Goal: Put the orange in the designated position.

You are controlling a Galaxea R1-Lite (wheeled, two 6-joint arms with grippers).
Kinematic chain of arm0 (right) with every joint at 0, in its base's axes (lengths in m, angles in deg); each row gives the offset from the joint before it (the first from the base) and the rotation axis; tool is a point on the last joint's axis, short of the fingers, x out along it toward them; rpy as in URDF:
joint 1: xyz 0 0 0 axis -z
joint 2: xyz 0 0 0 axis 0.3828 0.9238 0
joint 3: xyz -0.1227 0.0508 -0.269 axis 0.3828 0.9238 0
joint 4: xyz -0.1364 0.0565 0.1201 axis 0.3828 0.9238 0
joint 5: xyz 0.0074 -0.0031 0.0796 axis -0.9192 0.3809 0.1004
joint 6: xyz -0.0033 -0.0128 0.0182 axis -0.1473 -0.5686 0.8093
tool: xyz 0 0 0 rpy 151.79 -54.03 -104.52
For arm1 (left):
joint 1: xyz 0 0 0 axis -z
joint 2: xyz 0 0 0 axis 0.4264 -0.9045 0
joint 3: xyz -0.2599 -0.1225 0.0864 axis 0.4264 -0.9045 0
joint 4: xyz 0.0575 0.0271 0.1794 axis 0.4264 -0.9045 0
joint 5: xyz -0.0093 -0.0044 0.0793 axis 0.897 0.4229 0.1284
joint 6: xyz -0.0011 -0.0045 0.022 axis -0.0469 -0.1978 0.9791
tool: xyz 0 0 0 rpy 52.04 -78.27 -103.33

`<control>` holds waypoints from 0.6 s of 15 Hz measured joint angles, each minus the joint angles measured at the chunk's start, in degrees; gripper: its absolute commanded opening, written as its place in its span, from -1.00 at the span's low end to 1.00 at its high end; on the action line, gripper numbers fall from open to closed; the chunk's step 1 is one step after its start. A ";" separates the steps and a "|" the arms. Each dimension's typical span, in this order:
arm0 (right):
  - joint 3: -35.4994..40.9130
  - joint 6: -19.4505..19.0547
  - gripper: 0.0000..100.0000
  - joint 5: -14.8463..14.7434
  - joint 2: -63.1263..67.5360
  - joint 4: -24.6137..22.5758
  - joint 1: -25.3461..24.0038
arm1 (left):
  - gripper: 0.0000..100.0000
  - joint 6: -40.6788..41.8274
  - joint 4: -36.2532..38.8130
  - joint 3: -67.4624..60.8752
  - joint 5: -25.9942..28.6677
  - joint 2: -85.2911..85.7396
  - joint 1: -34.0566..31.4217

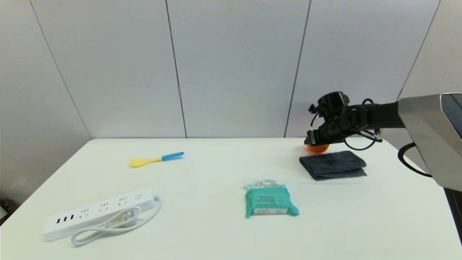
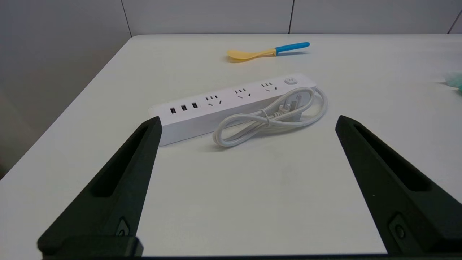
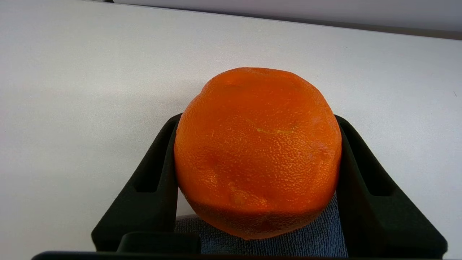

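The right hand (image 1: 317,143) is reaching over the far right part of the white table (image 1: 216,234), and it is gripping the orange (image 1: 318,148) between its two black fingers (image 3: 155,180). In the right wrist view the fingers are pressing against both sides of the fruit, so the hand is closed only as far as the orange allows. The orange is sitting low, just behind the far edge of a folded dark grey cloth (image 1: 332,164); whether it is touching the table or hanging slightly above it, I cannot tell. A bit of the cloth is showing under the fruit in the right wrist view.

The left hand (image 2: 249,122) is waiting at the near left side of the table, with its fingers spread wide and holding nothing. In front of it a white power strip (image 2: 231,104) is lying with its cable coiled beside it. Farther back a yellow spoon with a blue handle (image 1: 156,159) is lying on the table. A teal packet (image 1: 269,199) is lying near the middle of the table, well apart from the cloth.
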 measured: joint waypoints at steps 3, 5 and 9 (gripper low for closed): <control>0.00 0.02 -1.00 0.06 -0.45 0.41 -0.01 | 1.00 0.02 0.00 0.00 0.00 0.00 0.00; 0.00 0.02 -1.00 0.06 -0.89 1.35 -0.11 | 1.00 0.02 0.00 0.00 0.02 0.00 0.00; 0.00 0.18 -1.00 -0.07 -1.52 3.06 -0.11 | 1.00 0.00 -0.02 0.00 0.00 0.00 0.00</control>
